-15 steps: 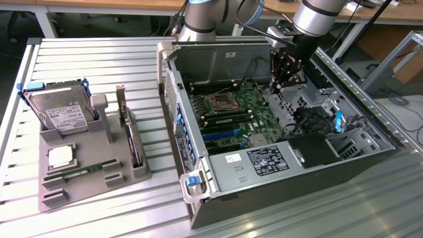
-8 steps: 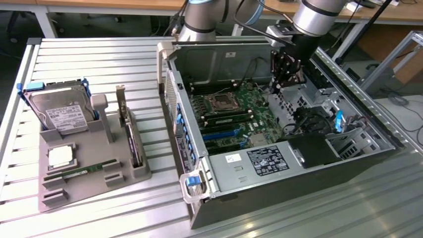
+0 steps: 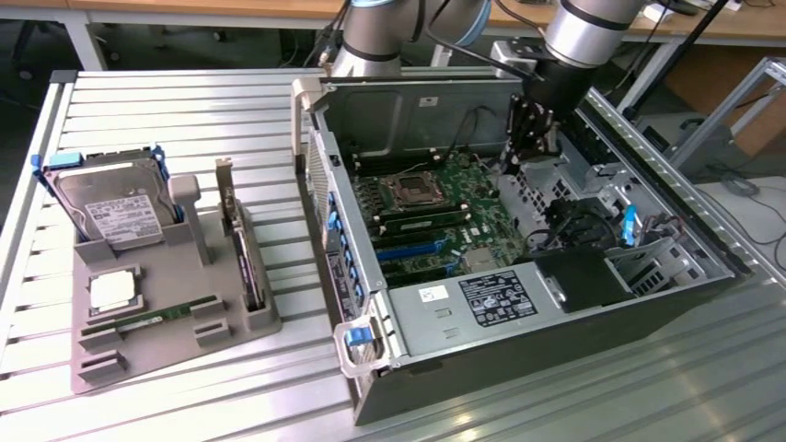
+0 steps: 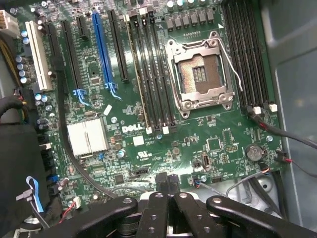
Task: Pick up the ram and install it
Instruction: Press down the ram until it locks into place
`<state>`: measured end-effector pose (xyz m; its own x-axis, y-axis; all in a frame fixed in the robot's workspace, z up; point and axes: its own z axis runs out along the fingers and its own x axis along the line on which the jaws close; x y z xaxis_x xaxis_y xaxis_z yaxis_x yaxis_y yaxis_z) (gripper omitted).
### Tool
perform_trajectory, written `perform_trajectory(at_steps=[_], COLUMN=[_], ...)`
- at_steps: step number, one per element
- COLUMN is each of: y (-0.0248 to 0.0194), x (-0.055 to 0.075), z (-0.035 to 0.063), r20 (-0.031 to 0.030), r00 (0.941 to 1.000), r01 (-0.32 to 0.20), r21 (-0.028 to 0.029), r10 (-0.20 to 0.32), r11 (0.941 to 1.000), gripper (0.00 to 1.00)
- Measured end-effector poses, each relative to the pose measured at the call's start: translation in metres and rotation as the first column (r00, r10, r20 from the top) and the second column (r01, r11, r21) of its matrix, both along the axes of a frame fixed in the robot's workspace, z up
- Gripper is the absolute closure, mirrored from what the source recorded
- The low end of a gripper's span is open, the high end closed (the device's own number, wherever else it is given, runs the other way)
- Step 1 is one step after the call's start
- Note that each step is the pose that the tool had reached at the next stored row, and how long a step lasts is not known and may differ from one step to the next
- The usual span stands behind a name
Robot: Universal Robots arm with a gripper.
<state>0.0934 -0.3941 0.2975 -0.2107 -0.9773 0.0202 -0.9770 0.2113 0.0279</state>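
Note:
The ram [image 3: 424, 221], a narrow green stick with dark chips, stands on edge in a memory slot beside the empty processor socket [image 3: 411, 191] inside the open PC case [image 3: 368, 276]. The wrist view shows the ram [image 4: 137, 74] as a thin edge among the black slots. My gripper [image 3: 522, 161] hangs above the motherboard's far side, apart from the ram. Its black fingers [image 4: 157, 198] are pressed together, so the gripper [image 4: 167, 191] is shut with nothing between them. Another narrow green board [image 3: 145, 322] stands on edge in the grey holder [image 3: 246, 322] on the exterior view's left.
The grey holder also carries a hard drive [image 3: 110, 207], an upright dark expansion card [image 3: 239, 249] and a square silver processor chip [image 3: 110, 290]. The case walls, a black drive cage [image 3: 577, 276] and loose cables [image 4: 277, 131] crowd the motherboard.

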Motion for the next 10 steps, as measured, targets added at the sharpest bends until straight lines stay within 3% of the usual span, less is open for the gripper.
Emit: perform_trajectory(at_steps=[10], y=[0.0], x=[0.0001], z=[0.0], r20=[0.0], r00=[0.9965], r01=[0.083], r21=[-0.0015], r10=[-0.083], r11=[0.9965], gripper=[0.89])
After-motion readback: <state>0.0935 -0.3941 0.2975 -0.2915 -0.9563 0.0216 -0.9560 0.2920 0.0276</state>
